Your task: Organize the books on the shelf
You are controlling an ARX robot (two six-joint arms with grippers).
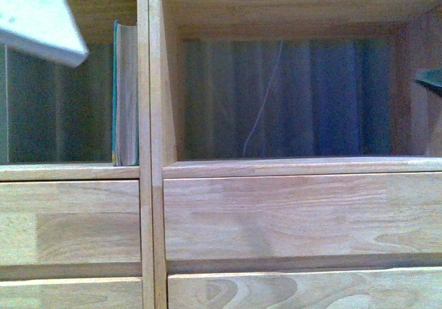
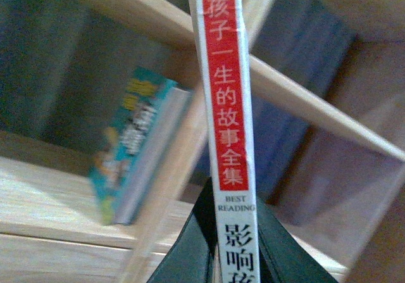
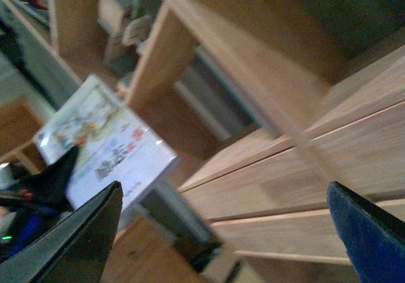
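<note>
The light-wood shelf point(image 1: 290, 165) fills the front view; a pleated blue-grey curtain point(image 1: 318, 95) shows through its open back, and a thin pale cord point(image 1: 266, 95) hangs in front of that curtain. At the upper left of the front view, the white book point(image 1: 38, 15) hangs tilted in front of the left compartment, with its lower corner pointing down and to the right. The left wrist view shows the left tool point(image 2: 235, 248) pinching this book. One dark finger point(image 2: 190, 251) lies on each side of the spine, which carries a red band with white characters above dark characters on white. To the right of the white book, the teal book point(image 1: 124, 95) stands upright in the left compartment, touching the vertical divider point(image 1: 148, 81), with its greyish page edges facing outward. Below both compartments, plain drawer fronts point(image 1: 297, 216) span the lower part of the frame. At the right edge of the front view a dark shape point(image 1: 429, 78) protrudes; it cannot be identified. In the right wrist view, the right tool point(image 3: 221, 232) is spread wide, and the drawer fronts show between its two fingers.
</note>
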